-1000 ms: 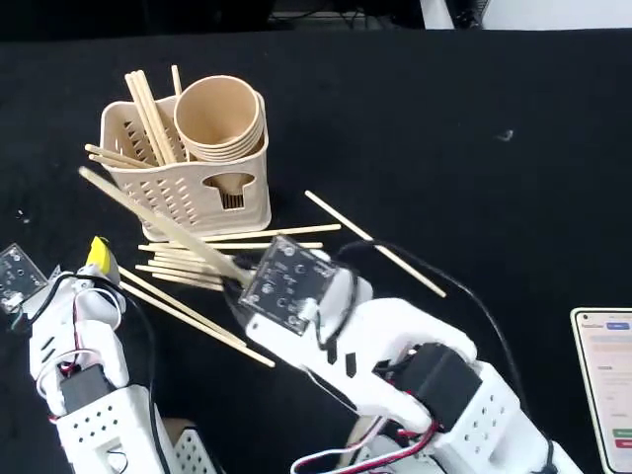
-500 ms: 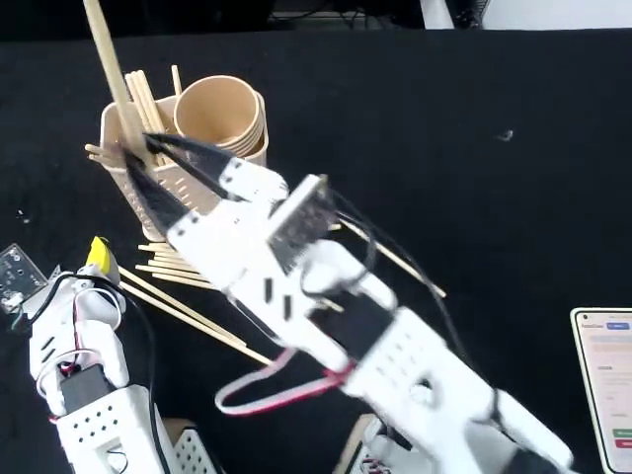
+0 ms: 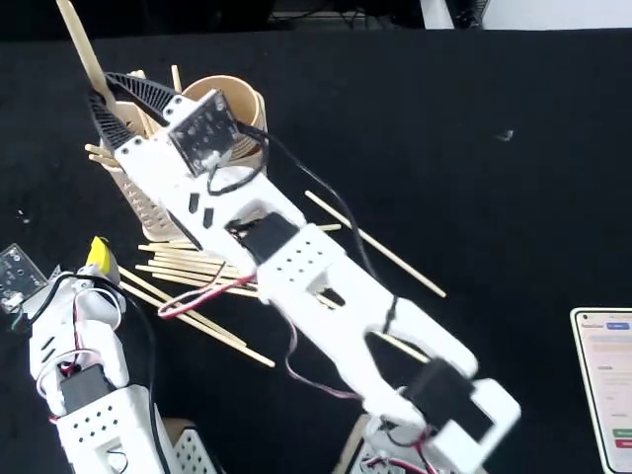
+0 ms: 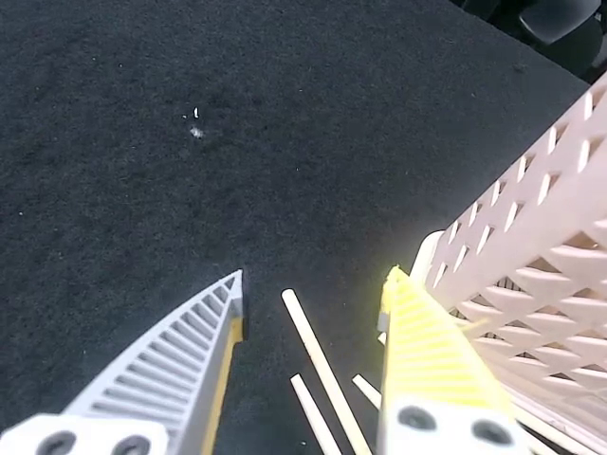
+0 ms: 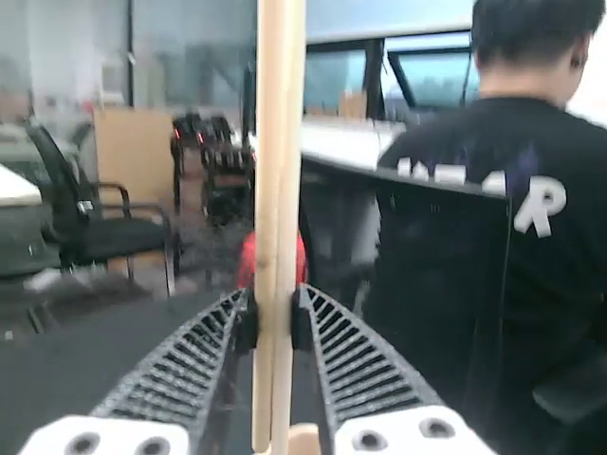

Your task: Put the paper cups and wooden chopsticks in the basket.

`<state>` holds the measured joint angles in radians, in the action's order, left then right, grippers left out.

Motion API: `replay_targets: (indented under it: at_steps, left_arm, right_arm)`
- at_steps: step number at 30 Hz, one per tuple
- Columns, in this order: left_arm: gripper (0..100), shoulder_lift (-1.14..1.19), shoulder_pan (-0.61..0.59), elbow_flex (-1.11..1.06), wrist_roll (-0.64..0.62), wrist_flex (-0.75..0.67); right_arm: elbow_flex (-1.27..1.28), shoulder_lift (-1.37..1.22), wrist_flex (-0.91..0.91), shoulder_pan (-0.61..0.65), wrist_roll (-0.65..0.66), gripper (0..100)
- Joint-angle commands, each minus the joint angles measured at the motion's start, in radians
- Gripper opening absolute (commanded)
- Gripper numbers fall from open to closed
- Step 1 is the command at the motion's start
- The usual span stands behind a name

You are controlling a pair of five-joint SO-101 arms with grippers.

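High view: I am holding my right gripper [image 3: 111, 99] over the far left corner of the basket [image 3: 143, 202], closed on two held chopsticks [image 3: 79, 39] that are sticking up and away from the table. The paper cups [image 3: 252, 109] are sitting stacked inside the basket, and several loose chopsticks [image 3: 188, 262] are lying on the table just beside its wall. To do this step well, I judge I should be lowering the sticks' bottom ends inside the rim, clear of the cups, before letting go. Left wrist view: my left gripper [image 4: 315, 280] is resting low with its fingers spread wide and nothing between them. The basket's lattice wall [image 4: 531, 246] is close on one side, and the ends of loose chopsticks [image 4: 318, 351] are lying just under the gap. Right wrist view: my two fingers are pinching the two held chopsticks [image 5: 280, 142] near their lower part, and they are running straight through the grip [image 5: 275, 318]. The grip is looking centred, so I judge a slow release should be dropping the sticks upright rather than tipping them over the rim.
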<state>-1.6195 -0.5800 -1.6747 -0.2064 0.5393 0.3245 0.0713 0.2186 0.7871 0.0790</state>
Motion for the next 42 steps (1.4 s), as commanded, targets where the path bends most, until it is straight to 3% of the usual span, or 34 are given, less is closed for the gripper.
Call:
replay_targets:
  at_steps: [1,6,11,14,20,24,27,34,42]
  left_arm:
    - [23,-0.014,0.012,0.002,0.009,-0.003]
    - [23,-0.014,0.012,0.002,0.009,-0.003]
    - [23,-0.014,0.012,0.002,0.009,-0.003]
    - [23,-0.014,0.012,0.002,0.009,-0.003]
    - [23,-0.014,0.012,0.002,0.009,-0.003]
    - [23,-0.014,0.012,0.002,0.009,-0.003]
    - [23,-0.014,0.012,0.002,0.009,-0.003]
    - [23,-0.014,0.012,0.002,0.009,-0.003]
    - [23,-0.014,0.012,0.002,0.009,-0.003]
  right_arm:
    - [-0.061,-0.024,0.017,-0.026,-0.005,3.4]
    - [-0.064,0.013,-0.175,-0.015,-0.009,18.8]
    - [-0.056,0.191,-0.390,-0.003,-0.011,18.8]
    - [-0.056,0.351,-0.638,-0.008,-0.011,18.8]
    - [-0.036,0.636,-1.254,-0.167,-0.008,18.9]
    - [0.120,0.691,-1.452,-0.315,-0.003,19.1]
    - [0.295,0.664,-1.425,-0.446,0.052,19.1]
    - [0.559,0.447,-1.105,-0.641,0.325,19.1]
    - [0.424,0.081,-0.942,-0.756,0.572,19.1]
